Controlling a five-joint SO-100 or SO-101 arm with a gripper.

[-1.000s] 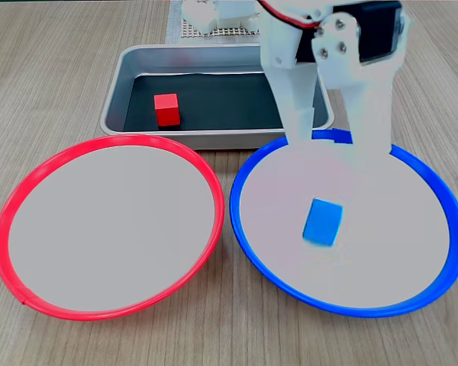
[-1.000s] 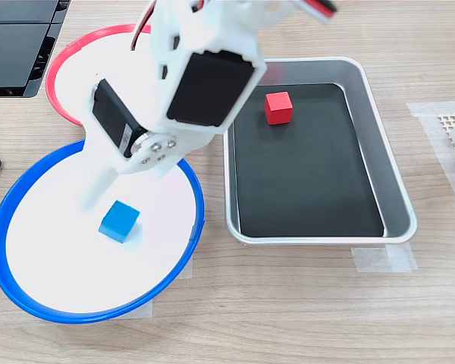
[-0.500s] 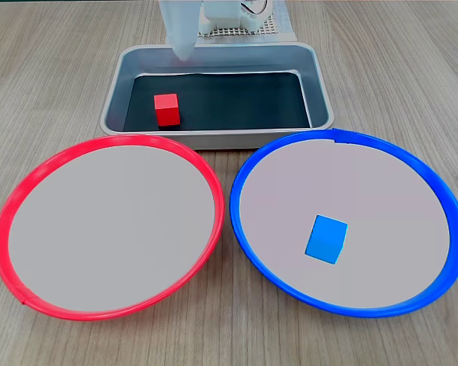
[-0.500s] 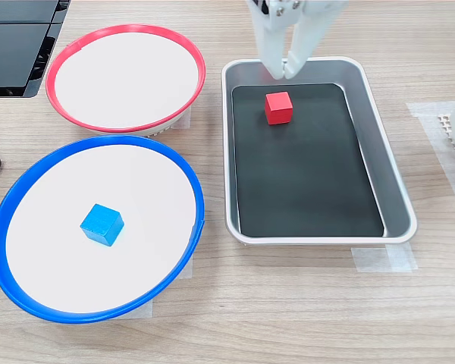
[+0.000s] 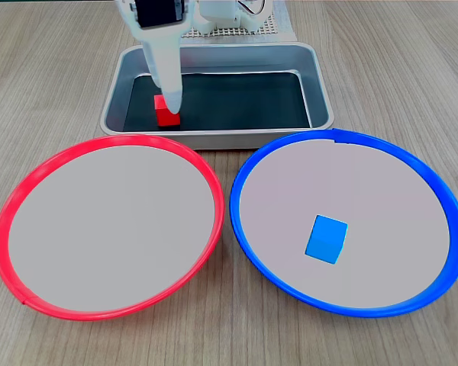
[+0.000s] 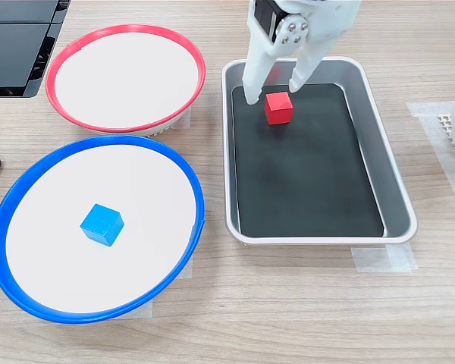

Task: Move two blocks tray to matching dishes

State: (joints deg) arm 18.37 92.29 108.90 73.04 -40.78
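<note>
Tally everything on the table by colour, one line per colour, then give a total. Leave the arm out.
Red: 2, the red block in the tray and the red-rimmed dish.
Blue: 2, the blue block and the blue-rimmed dish it lies in.
Silver-grey: 1, the tray.
Total: 5.

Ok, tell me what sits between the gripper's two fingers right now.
The red block, resting on the tray floor. In a fixed view the open gripper straddles it, one finger at its left, the other at its upper right, not yet closed.
</note>
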